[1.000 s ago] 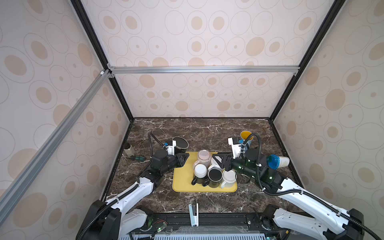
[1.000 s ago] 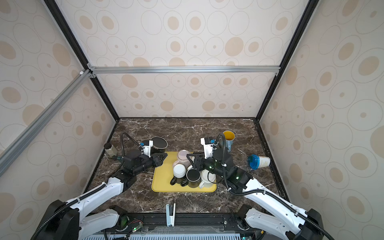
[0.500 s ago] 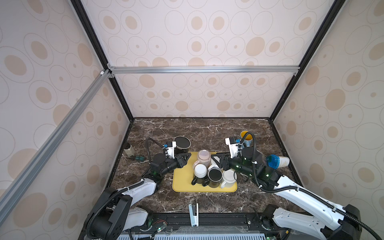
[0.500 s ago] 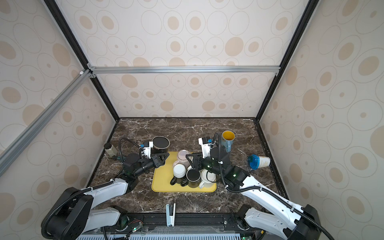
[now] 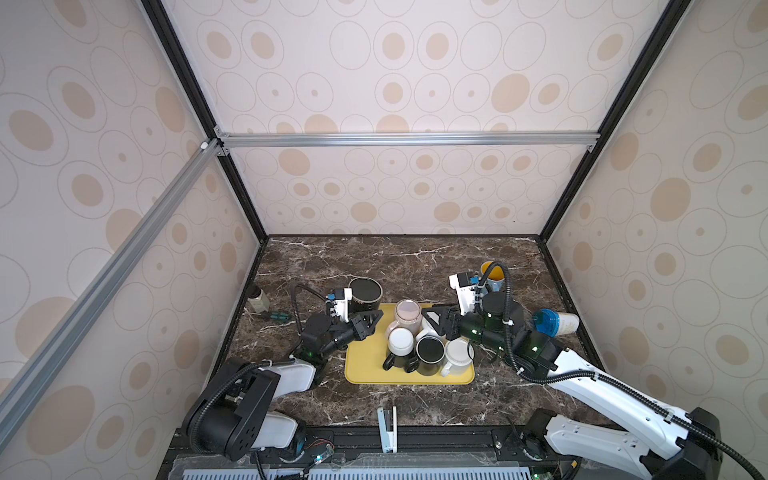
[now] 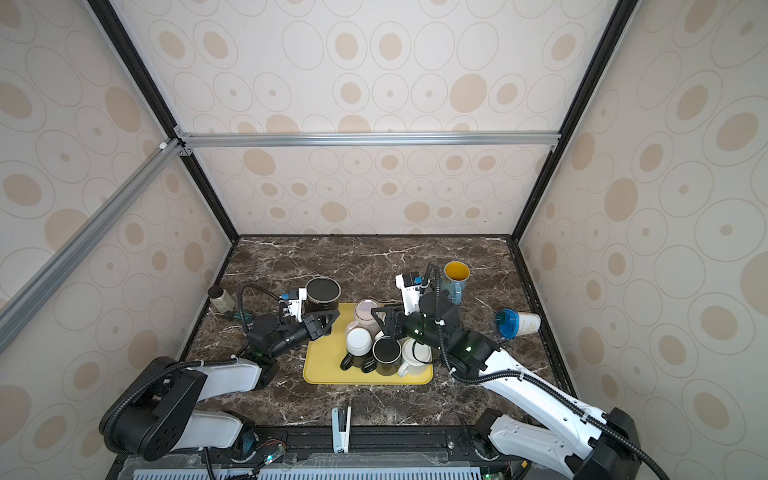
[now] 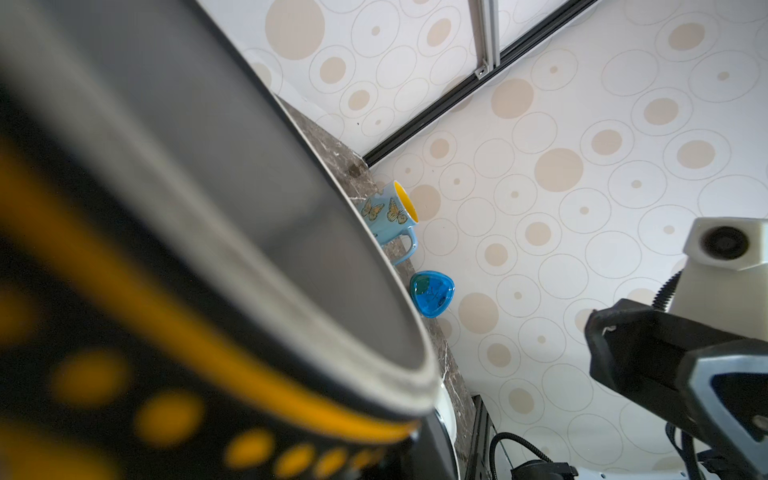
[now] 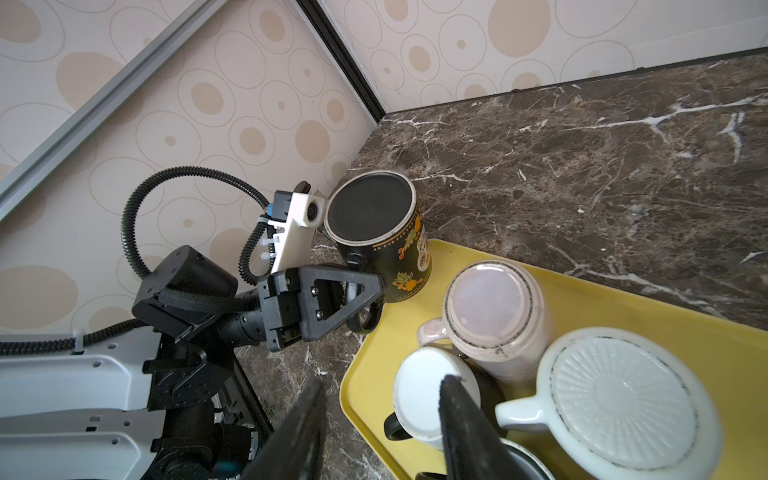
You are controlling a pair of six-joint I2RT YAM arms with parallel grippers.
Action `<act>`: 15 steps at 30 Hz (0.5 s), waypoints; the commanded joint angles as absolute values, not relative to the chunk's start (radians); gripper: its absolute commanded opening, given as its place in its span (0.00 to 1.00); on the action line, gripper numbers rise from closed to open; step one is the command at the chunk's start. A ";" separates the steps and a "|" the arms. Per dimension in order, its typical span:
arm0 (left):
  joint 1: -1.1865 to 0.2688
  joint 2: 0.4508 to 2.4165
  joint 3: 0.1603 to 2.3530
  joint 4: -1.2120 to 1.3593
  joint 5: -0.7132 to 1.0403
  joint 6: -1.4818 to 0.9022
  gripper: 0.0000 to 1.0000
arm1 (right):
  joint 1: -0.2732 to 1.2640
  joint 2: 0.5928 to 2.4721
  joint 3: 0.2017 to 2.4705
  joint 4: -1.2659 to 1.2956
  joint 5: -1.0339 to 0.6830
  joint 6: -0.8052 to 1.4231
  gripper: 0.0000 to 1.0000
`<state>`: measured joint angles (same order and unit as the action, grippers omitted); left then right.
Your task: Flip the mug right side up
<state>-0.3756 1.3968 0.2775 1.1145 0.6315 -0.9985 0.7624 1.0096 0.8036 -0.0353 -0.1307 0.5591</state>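
The left gripper [image 8: 379, 286] has its fingers pressed together on the handle [image 8: 365, 322] of the black mug [image 8: 374, 220]. That mug stands at the 11 o'clock corner of the yellow tray [image 5: 365, 370]. Its top looks dark and flat; I cannot tell if that is mouth or bottom.

The right gripper [image 8: 385, 382] is spread apart above the tray, near a white mug [image 8: 419, 395] and a pink mug [image 5: 408, 311]. A butterfly mug [image 6: 456, 274] stands at 2 o'clock. A blue-lidded cup [image 5: 555, 322] lies at 3 o'clock. The left wrist view is mostly blurry black mug.
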 commanded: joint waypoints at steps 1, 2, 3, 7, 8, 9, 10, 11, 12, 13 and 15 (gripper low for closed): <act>-0.366 1.410 0.290 1.402 0.660 -1.011 0.00 | 0.759 1.012 0.829 -0.048 -0.126 0.543 0.46; -0.366 1.422 0.283 1.414 0.660 -1.011 0.00 | 0.758 1.012 0.825 -0.046 -0.125 0.544 0.46; -0.366 1.432 0.279 1.421 0.659 -1.010 0.00 | 0.759 1.012 0.823 -0.045 -0.124 0.546 0.46; -0.363 1.487 0.256 1.482 0.668 -1.012 0.00 | 0.758 1.015 0.821 -0.037 -0.120 0.541 0.46; -0.362 1.500 0.252 1.507 0.671 -1.019 0.00 | 0.759 1.018 0.821 -0.037 -0.120 0.540 0.46; -0.361 1.520 0.248 1.536 0.678 -1.029 0.00 | 0.758 1.022 0.822 -0.037 -0.121 0.538 0.46; -0.358 1.540 0.243 1.571 0.681 -1.040 0.00 | 0.759 1.026 0.826 -0.039 -0.122 0.534 0.46; -0.358 1.560 0.241 1.601 0.685 -1.052 0.00 | 0.759 1.030 0.828 -0.043 -0.123 0.532 0.46; -0.356 1.588 0.241 1.641 0.694 -1.068 0.00 | 0.759 1.030 0.829 -0.047 -0.121 0.529 0.46; -0.352 1.619 0.241 1.685 0.703 -1.087 0.00 | 0.759 1.029 0.827 -0.050 -0.120 0.528 0.46; -0.346 1.685 0.241 1.784 0.718 -1.138 0.00 | 0.758 1.025 0.819 -0.053 -0.112 0.528 0.46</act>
